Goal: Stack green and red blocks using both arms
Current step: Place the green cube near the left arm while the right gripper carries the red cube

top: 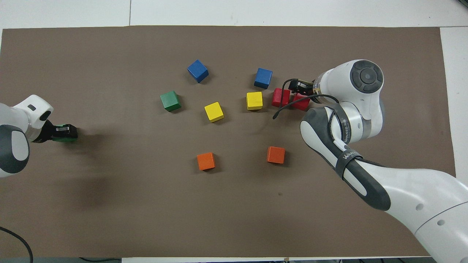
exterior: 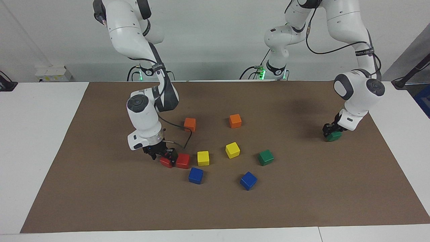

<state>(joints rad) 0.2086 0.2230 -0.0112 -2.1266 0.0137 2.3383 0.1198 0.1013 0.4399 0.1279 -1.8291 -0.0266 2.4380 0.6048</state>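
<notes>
The left gripper is squeezing a green block near the mat's end edge, while the right gripper, fingers wide, is straddling a red block touching another red block.
</notes>
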